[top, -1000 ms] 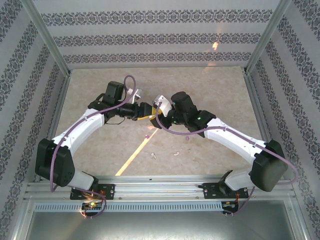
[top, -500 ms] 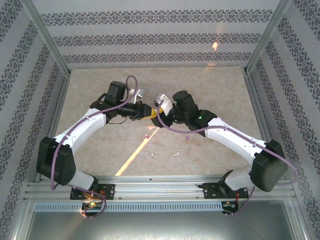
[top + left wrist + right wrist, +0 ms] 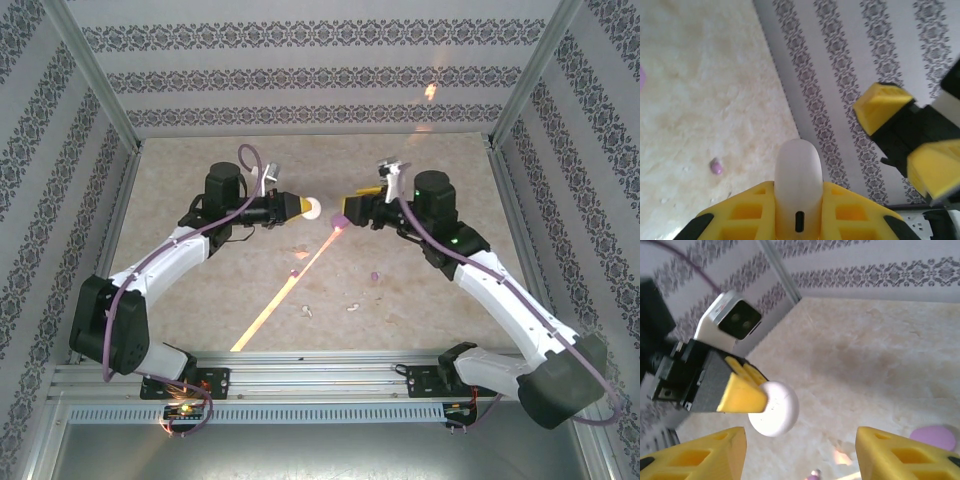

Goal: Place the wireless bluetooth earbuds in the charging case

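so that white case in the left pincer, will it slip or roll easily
Probably slippery: the white case looks smooth and glossy, and the left pincer holds it by one end. Its rounded pebble shape may rock or roll on the table. It seems rigid, showing no dent under the squeeze.

Found white charging case (image 3: 312, 208) closed, aloft; purple earbuds (image 3: 375, 275) and whitish earbuds (image 3: 307, 311) lying loose, scattered nearward of that case.

The case (image 3: 795, 167) is white, the left claw (image 3: 797, 192) yellow, the table (image 3: 430, 290) mottled beige, the walls (image 3: 320, 75) grey-patterned
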`<action>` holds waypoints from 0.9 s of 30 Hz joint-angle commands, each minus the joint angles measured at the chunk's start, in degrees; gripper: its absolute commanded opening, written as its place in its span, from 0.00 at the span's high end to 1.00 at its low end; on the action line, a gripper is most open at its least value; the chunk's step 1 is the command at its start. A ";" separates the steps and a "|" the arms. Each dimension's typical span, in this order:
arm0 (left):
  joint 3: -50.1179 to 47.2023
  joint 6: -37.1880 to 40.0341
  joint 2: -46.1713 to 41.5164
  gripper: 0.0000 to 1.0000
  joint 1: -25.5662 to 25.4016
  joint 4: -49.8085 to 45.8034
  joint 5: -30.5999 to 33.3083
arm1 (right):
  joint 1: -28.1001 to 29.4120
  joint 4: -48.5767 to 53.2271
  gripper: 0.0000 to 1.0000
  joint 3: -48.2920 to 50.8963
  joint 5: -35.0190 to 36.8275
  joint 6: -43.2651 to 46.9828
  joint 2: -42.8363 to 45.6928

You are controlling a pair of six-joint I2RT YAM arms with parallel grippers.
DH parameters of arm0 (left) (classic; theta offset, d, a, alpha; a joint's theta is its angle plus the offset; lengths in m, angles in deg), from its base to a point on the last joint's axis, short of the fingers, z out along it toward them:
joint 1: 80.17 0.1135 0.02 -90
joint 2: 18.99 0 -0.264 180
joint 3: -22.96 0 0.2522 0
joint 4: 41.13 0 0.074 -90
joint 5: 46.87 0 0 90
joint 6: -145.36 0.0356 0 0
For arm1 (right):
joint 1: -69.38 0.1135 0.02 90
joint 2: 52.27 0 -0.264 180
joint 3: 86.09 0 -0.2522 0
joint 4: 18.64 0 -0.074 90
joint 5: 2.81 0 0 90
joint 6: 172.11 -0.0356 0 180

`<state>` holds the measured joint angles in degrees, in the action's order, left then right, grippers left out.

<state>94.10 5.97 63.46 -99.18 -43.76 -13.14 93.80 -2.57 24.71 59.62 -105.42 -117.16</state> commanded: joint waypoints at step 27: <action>0.38 17.72 -11.84 0.96 -1.21 4.31 4.70 | 0.13 -21.11 0.45 -4.71 -14.72 -38.96 -8.66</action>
<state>93.49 5.38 56.95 -99.42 -26.25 -12.68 93.19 -27.07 23.61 43.82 -142.64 -126.95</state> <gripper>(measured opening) 0.189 0.541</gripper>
